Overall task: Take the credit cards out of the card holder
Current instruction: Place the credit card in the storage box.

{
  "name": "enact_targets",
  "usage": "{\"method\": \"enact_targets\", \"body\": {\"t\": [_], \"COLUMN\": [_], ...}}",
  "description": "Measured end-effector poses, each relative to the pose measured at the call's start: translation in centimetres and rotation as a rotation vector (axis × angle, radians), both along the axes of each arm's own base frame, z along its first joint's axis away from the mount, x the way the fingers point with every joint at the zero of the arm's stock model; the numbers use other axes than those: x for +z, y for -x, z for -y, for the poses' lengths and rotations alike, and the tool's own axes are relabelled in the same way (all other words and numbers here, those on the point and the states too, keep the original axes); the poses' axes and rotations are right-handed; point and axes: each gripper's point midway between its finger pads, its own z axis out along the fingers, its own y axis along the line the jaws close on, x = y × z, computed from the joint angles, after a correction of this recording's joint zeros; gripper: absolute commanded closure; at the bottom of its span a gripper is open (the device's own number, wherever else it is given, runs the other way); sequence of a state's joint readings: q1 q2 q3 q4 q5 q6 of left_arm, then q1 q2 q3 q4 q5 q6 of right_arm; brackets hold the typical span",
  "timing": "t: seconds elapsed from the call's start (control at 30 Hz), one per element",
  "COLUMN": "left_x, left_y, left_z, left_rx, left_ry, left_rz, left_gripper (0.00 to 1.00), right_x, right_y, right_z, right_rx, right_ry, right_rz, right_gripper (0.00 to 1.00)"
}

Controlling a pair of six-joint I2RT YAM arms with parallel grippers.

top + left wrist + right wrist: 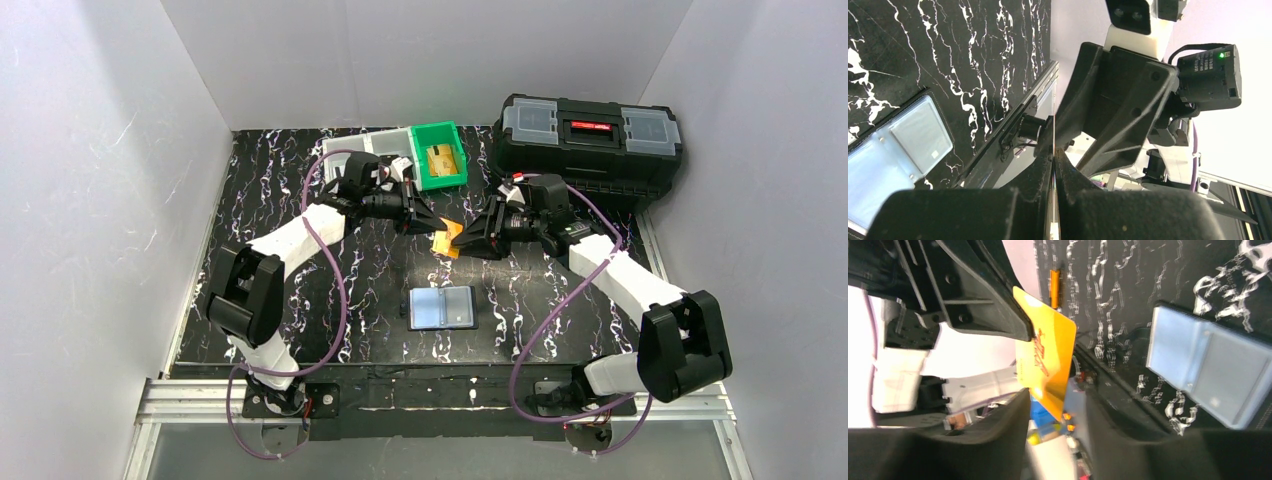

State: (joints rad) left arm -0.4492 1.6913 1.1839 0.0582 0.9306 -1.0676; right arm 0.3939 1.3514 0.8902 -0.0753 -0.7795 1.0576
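Left gripper (430, 226) is clenched on the orange credit card (1045, 355). In its own wrist view the card sits edge-on, pinched flat between the two black fingers. Right gripper (1057, 400) has its jaws well apart, with the card's other end sitting in the gap between them. We can't tell if either finger actually touches it. The two grippers meet nose to nose above the table (270, 180), card bridging them, tilted.

The card is thin, glossy plastic with rounded corners and some red print on its face. The print is too blurred to read.

The card holder (443, 308) lies opened flat on the table below both grippers, on the side toward the arm bases, apart from them. It has a black outer and two shiny pale blue-grey clear pockets side by side.

Just beyond the left gripper is a green plastic bin (448, 182) with a gold card (441, 160) lying inside. A grey bin (365, 143) touches it on the far side from the right gripper; its contents are unclear. Behind the right gripper is a big black toolbox (590, 135), lid down, with clear lid compartments. The table top is black with white marble veining.
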Motion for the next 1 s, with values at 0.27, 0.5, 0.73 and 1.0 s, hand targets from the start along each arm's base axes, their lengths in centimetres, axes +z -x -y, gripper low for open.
{"method": "enact_targets", "body": {"t": [0.27, 0.5, 0.73, 1.0], "left_x": [0.2, 4.1, -0.1, -5.8], "left_y": [-1.5, -9.3, -17.5, -25.0], "left_z": [-0.3, -0.2, -0.8, -0.7], "left_rx": [0.038, 0.114, 0.194, 0.257], "left_ry": [-0.086, -0.152, -0.270, -0.359], "left_rz": [0.055, 0.295, 0.378, 0.439], "left_gripper": [1.00, 1.00, 1.00, 1.00], "right_x": [-1.6, 0.5, 1.8, 1.3], "right_y": [-0.1, 1.3, 3.4, 5.2], "right_z": [1.7, 4.3, 6.7, 8.5], "right_rx": [-0.064, -0.151, -0.214, -0.253], "right_ry": [0.154, 0.239, 0.298, 0.358], "right_rz": [0.029, 0.142, 0.200, 0.198], "right_gripper": [0.02, 0.02, 0.02, 0.02]}}
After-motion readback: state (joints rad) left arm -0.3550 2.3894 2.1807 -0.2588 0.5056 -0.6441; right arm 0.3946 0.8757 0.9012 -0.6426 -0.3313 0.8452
